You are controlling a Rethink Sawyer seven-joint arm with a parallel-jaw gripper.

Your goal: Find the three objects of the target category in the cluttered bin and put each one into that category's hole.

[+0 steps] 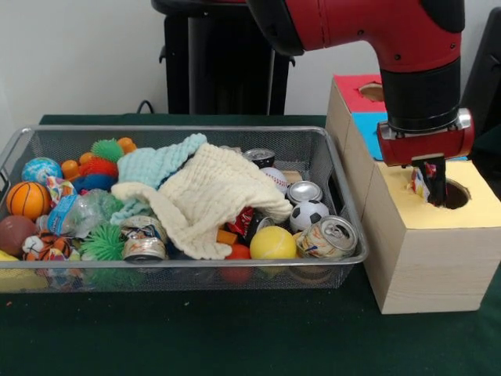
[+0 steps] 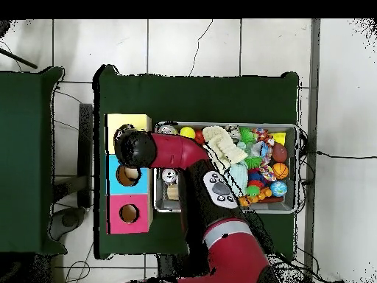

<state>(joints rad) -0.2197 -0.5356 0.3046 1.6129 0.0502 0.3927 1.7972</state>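
1. The gripper (image 1: 428, 184) hangs over the yellow-topped box (image 1: 438, 235) at the right of the front view, its fingers closed on a small crinkled, colourful object (image 1: 420, 182) just beside the hole (image 1: 454, 194) in that top. What the object is I cannot tell; it looks like a wrapper or small packet.

2. What could go wrong: the held object sits at the hole's left rim rather than squarely above it, so a release from here may land it on the yellow top. Its light, crumpled look also suggests it could cling to a finger instead of dropping.

3. A second risk (judged from the task alone): the other target items may lie under the cream cloth (image 1: 211, 200) in the bin, hidden from a plain look.

4. The wire bin (image 1: 337, 149) fills the left and centre of the front view. It holds the cream cloth over a pale blue cloth (image 1: 156, 163), several cans (image 1: 329, 237), a soccer ball (image 1: 310, 213), a yellow ball (image 1: 272, 244), a small basketball (image 1: 27, 200), green spiky balls (image 1: 103, 243) and a crushed plastic bottle (image 1: 82, 211).

5. In the overhead view the boxes form a column at centre left: yellow, blue box (image 2: 129, 175) and pink box (image 2: 129, 214), each with a hole. Nothing shows inside them.
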